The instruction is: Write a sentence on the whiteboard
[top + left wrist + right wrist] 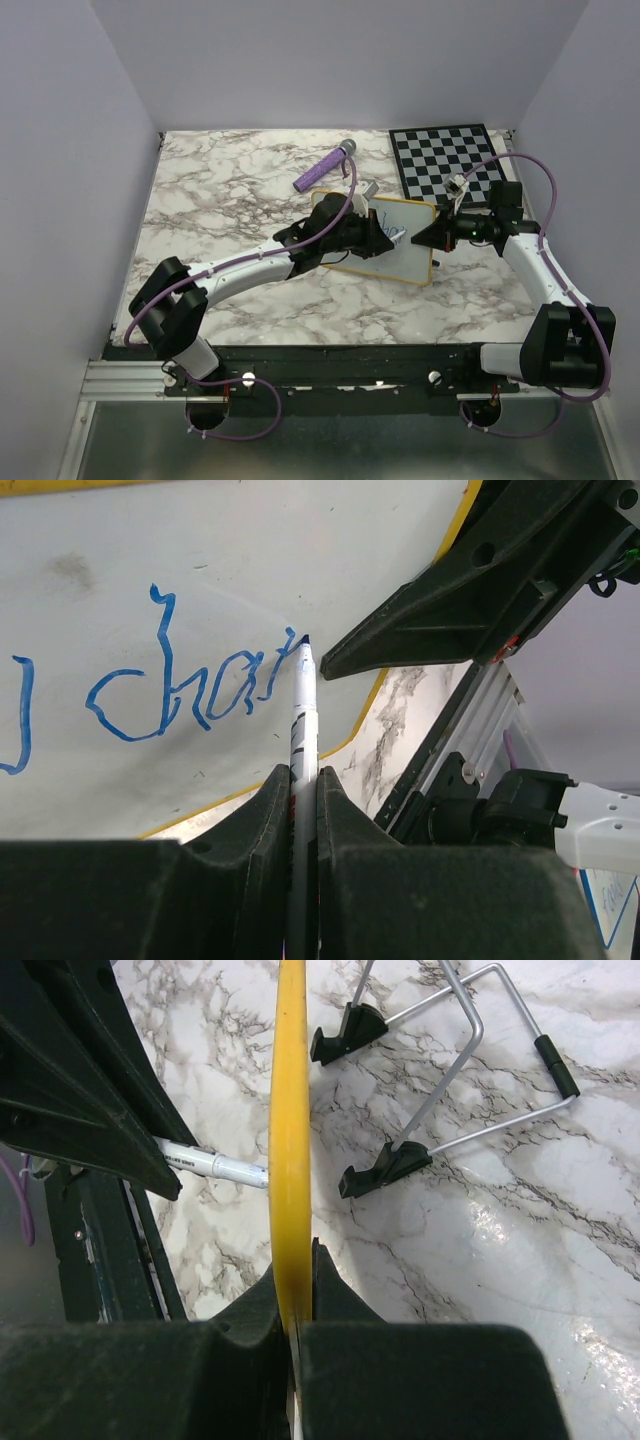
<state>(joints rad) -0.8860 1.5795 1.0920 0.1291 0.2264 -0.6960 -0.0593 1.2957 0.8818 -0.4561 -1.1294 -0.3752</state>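
The whiteboard (405, 258), white with a yellow frame, stands tilted at mid-table. My left gripper (375, 235) is shut on a white marker (302, 715), whose blue tip touches the board (250, 560) at the end of the sentence (180, 695). The blue lettering shown reads roughly "char", with part of an earlier letter at the far left. My right gripper (432, 238) is shut on the board's right edge. In the right wrist view its jaws (300, 1260) pinch the yellow frame (290, 1110), and the marker (215, 1167) meets the board from the left.
A purple cylinder with a grey end (325, 168) lies behind the whiteboard. A black-and-white checkered board (450, 160) sits at the back right. A wire stand with black feet (470, 1050) rests on the marble behind the board. White walls enclose the table.
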